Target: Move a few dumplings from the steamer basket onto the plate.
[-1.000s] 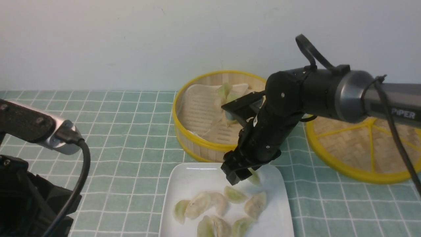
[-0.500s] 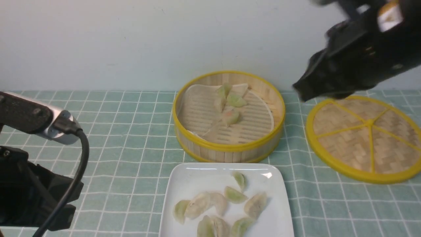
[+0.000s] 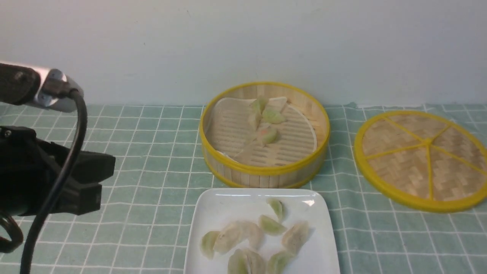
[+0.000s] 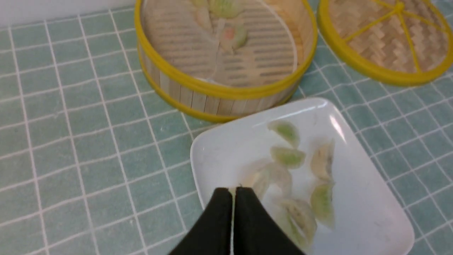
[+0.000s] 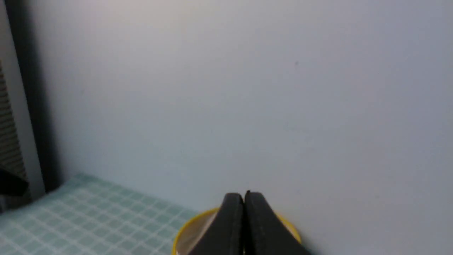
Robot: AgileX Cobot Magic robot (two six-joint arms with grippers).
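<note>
The steamer basket (image 3: pixel 262 169) stands mid-table with three dumplings (image 3: pixel 267 135) on its white liner. In front of it lies the white plate (image 3: pixel 213 207), carrying several dumplings (image 3: pixel 271 225). My left gripper (image 4: pixel 233 189) is shut and empty, hovering high above the table, off to the left of the plate. My left arm (image 3: pixel 57 182) shows at the left of the front view. My right gripper (image 5: pixel 244 194) is shut and empty, raised toward the wall and out of the front view. A yellow round rim (image 5: pixel 182 228) shows behind its fingers.
The flat woven lid (image 3: pixel 422 156) with yellow rim and spokes lies to the right of the basket. A green checked cloth (image 3: pixel 152 167) covers the table. The pale wall stands just behind the basket.
My right arm lifted off the plate, swung up to the right and left the front view, its gripper closing. One more dumpling lies on the plate's far part. My left arm rose a little.
</note>
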